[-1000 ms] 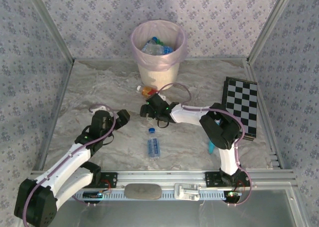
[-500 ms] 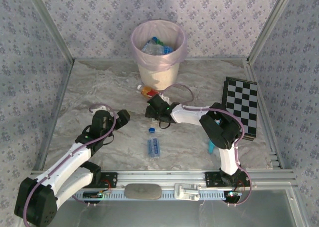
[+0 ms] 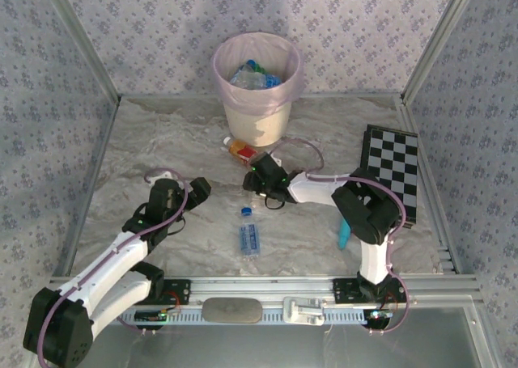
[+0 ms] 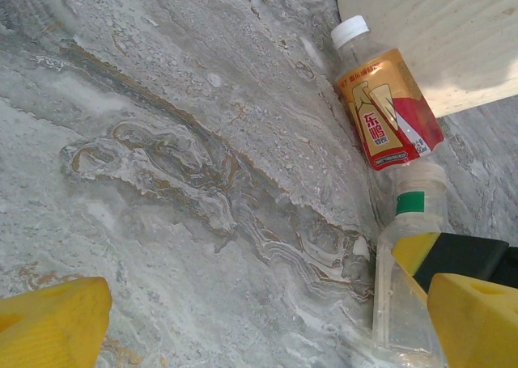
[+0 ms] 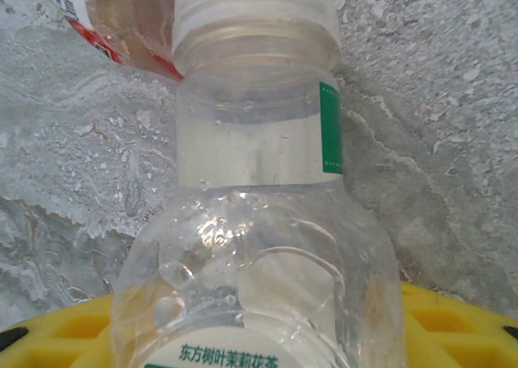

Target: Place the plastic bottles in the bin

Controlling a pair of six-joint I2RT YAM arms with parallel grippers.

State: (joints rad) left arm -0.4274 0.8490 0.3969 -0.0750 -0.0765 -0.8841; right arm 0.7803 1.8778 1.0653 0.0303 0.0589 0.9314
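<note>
The cream bin (image 3: 257, 119) with its pink liner stands at the back and holds several bottles (image 3: 252, 75). Beside its base lies an orange-red-labelled bottle (image 3: 238, 147) (image 4: 382, 109) (image 5: 121, 16) with a white cap. Just in front of that bottle, my right gripper (image 3: 261, 172) (image 5: 259, 327) is closing on a clear white-capped bottle (image 5: 255, 214) (image 4: 409, 263) with a green band. A blue-labelled bottle (image 3: 248, 234) lies in the middle near the front. To its left my left gripper (image 3: 195, 192) (image 4: 267, 336) hangs open over bare table.
A black-and-white chequered board (image 3: 392, 170) lies at the right. A turquoise stick (image 3: 344, 237) rests by the right arm's base. Patterned walls and metal frame rails close in the marble-patterned table (image 3: 162, 141).
My right gripper has shifted slightly to the right. The left arm and the blue-labelled bottle have stayed put.
</note>
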